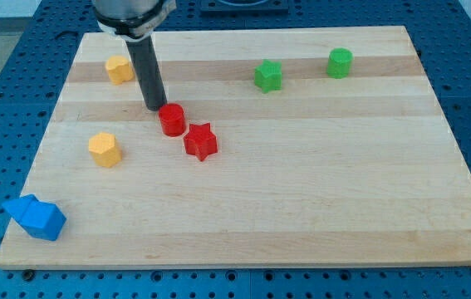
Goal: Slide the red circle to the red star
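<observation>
The red circle point(172, 120) is a short red cylinder left of the board's middle. The red star point(201, 141) lies just to its lower right, very close or touching. My tip point(155, 108) is at the end of the dark rod, right at the upper left side of the red circle, touching or nearly touching it.
A yellow block point(120, 70) sits at the upper left beside the rod. Another yellow block point(105, 149) lies lower left. Two blue blocks point(35, 218) sit at the bottom left corner. A green star point(268, 75) and a green cylinder point(340, 62) lie at the upper right.
</observation>
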Robot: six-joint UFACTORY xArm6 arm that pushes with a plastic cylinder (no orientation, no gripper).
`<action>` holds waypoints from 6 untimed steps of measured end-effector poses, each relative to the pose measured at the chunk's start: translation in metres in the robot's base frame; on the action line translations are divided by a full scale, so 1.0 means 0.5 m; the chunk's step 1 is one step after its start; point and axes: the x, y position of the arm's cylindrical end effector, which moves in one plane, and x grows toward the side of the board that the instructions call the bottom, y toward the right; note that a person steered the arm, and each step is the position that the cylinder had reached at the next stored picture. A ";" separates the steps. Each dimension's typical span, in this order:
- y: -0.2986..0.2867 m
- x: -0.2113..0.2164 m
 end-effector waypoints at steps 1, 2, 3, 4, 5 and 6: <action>-0.041 -0.002; -0.041 0.027; -0.022 0.040; 0.011 0.045; 0.047 0.063; 0.090 0.080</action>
